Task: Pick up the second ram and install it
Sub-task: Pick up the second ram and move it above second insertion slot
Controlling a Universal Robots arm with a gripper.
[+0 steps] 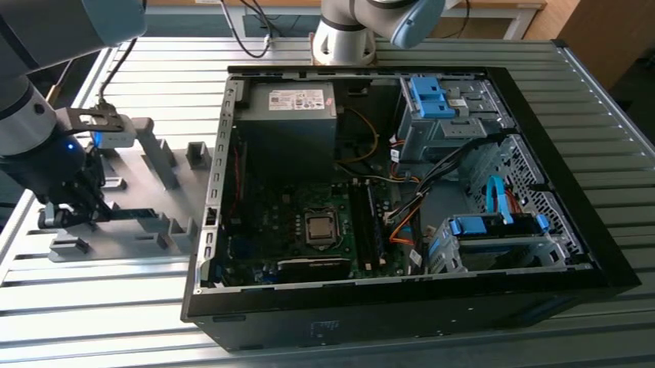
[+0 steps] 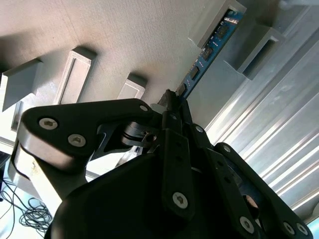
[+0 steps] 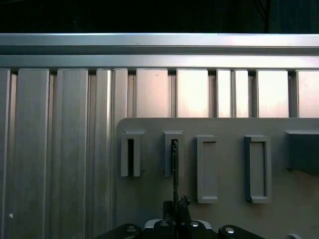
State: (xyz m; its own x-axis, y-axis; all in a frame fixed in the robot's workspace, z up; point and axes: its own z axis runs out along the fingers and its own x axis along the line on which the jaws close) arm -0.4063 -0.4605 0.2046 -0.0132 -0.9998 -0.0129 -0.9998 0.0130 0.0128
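Grey plastic forms the fixture tray [image 1: 143,234] that lies on the ribbed aluminium worktop [image 1: 103,307], at the exterior view's left of an open computer case [image 1: 409,314]. The pincer [image 1: 64,218] is low over this tray, at the side far from the case. Its two fingers are closed together on the second ram [image 1: 128,210], a thin dark stick that stands on its long edge.

In the second wrist view the pincer [image 2: 172,102] grips one end of the ram [image 2: 207,52], and small chips show on the bluish face of the stick. The other end sits in a slotted block [image 2: 209,20] of the tray.

In the first wrist view the ram [image 3: 175,169] is seen from its edge as a thin dark line. It runs from the pincer [image 3: 177,205] into the slotted block [image 3: 173,137], just beside a neighbouring block [image 3: 130,154].

The ram is in the fixture, outside the case. In the case the motherboard [image 1: 266,230] lies flat, with a processor socket [image 1: 320,228] near its middle.
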